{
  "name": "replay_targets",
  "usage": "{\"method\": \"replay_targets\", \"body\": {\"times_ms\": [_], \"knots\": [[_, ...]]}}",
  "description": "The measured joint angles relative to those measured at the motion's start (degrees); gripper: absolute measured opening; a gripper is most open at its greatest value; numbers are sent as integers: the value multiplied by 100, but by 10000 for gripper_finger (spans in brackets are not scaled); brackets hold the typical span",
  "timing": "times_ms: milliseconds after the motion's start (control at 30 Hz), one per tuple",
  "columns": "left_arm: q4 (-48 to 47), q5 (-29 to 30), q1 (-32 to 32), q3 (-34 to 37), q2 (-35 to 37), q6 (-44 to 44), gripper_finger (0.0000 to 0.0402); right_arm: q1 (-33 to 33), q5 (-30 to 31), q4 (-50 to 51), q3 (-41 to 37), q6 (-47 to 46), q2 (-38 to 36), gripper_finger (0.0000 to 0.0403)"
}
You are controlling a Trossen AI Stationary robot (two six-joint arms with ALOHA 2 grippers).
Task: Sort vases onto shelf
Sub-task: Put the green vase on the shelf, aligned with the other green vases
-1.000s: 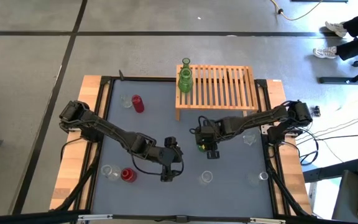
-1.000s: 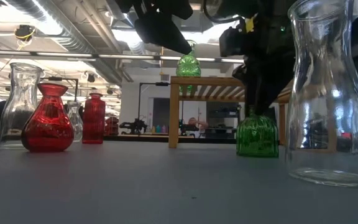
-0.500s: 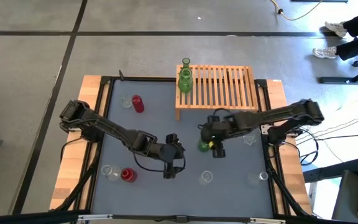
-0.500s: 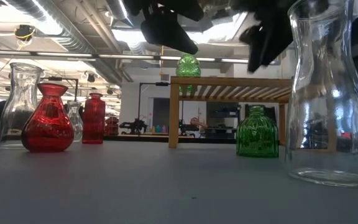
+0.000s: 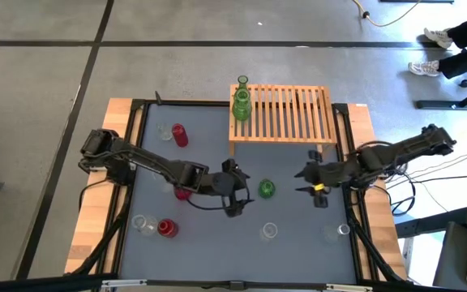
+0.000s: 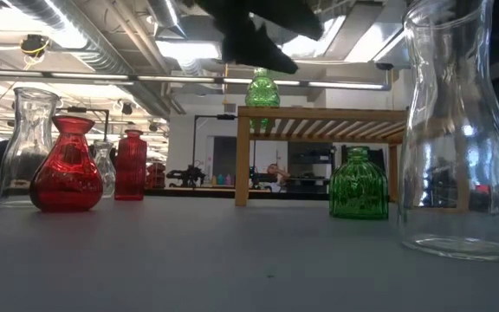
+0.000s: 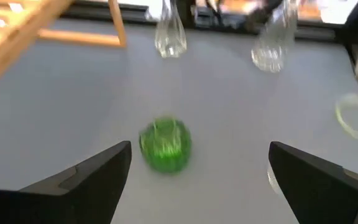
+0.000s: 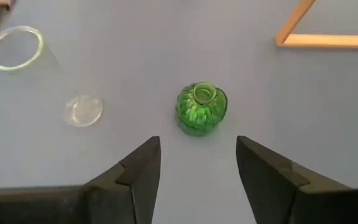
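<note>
Right wrist view: squat ribbed green vase (image 8: 201, 108), upright.

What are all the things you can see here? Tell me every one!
Slatted wooden shelf: one, light wood, table's far side.
Tall green glass vase: one, green, shelf's left end.
Squat green glass vase: one, green, between the claws.
Red glass vases: at least two, red, table's left part.
Clear glass vases: at least four, clear, scattered.
Table: one, grey.
Person's shoes: two, white, floor.
Left claw: dark, open.
Right claw: dark, open.
</note>
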State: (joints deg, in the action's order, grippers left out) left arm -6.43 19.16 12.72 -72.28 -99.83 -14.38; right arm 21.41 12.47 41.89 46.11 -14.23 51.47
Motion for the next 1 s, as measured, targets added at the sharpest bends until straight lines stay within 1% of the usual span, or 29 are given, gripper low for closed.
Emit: {"method": "replay_targets", "body": {"times_ms": [67, 200, 267, 333, 400, 467, 500, 667, 733, 833, 1000], "knots": [[238, -14, -102, 1, -150, 104, 375, 167, 160, -423, -436, -110, -371, 195], [873, -10, -301, 3, -517, 292, 375, 421, 393, -1234, -1089, -66, -795, 195], [1267, 215, -368, 1, -689, 401, 375, 500, 498, -1583, -1303, 71, -884, 195], [1749, 354, -420, 4, -869, 530, 375, 559, 757, -1931, -1505, 275, -906, 195], [2137, 347, -498, -1, -1026, 576, 375, 567, 1000, -2241, -1666, 473, -897, 195], [2501, 183, -586, -1, -1210, 527, 375, 562, 1066, -2439, -1773, 604, -898, 195], [2528, 145, -619, -1, -1280, 462, 375, 562, 1071, -2526, -1821, 668, -889, 195], [2760, 129, -713, 1, -1540, 281, 370, 562, 1048, -2589, -1959, 577, -768, 195], [2765, 49, -730, 1, -1608, 275, 361, 562, 1049, -2565, -1991, 558, -770, 195], [2798, -338, -762, 1, -1751, 267, 342, 562, 1094, -2535, -1991, 561, -770, 195], [2951, -331, -771, 1, -1984, 248, 314, 560, 1226, -2544, -1991, 567, -768, 195]]}}
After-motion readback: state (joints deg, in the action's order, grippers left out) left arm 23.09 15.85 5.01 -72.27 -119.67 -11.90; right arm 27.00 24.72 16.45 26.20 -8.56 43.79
